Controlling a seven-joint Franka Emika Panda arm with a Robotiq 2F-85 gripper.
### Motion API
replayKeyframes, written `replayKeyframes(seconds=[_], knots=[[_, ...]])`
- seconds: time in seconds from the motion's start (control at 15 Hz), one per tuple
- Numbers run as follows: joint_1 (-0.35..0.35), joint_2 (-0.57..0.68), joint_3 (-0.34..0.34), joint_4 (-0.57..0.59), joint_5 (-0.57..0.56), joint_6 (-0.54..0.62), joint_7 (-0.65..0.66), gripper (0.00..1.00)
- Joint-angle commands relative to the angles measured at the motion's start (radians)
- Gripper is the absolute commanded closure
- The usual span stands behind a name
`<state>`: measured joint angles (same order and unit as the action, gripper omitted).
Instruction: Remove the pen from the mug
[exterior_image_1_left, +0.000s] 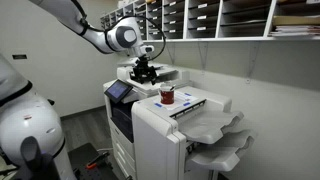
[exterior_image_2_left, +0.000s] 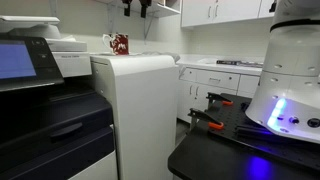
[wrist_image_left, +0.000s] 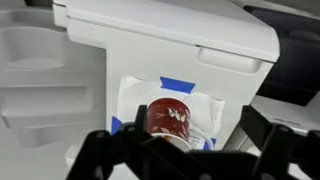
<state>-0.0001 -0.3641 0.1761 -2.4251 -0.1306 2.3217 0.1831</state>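
Note:
The dark red mug (exterior_image_1_left: 167, 96) with a white pattern stands on top of the white printer unit (exterior_image_1_left: 160, 125), on a white sheet edged with blue tape. It also shows in an exterior view (exterior_image_2_left: 120, 44) and in the wrist view (wrist_image_left: 168, 114). I cannot clearly make out a pen in any view. My gripper (exterior_image_1_left: 147, 70) hangs above the printer, higher than the mug and a little to one side, apart from it. In the wrist view the gripper (wrist_image_left: 190, 138) is open and empty, with its dark fingers either side of the mug. The fingers show at the bottom edge.
The printer's control panel (exterior_image_1_left: 120, 92) and its paper output trays (exterior_image_1_left: 215, 130) flank the mug. Wall shelves with paper slots (exterior_image_1_left: 200, 18) hang behind. A counter with cabinets (exterior_image_2_left: 225, 70) and a black table with orange-handled tools (exterior_image_2_left: 215, 125) stand nearby.

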Motion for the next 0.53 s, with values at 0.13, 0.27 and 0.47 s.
replayKeyframes(seconds=[0.13,0.27,0.47], knots=[[-0.003,0.021,-0.012,0.013,-0.015,0.04,0.062,0.0],[-0.031,0.054,-0.01,0.036,-0.019,0.111,0.162,0.0],[-0.074,0.128,-0.01,0.084,-0.032,0.21,0.281,0.04]])
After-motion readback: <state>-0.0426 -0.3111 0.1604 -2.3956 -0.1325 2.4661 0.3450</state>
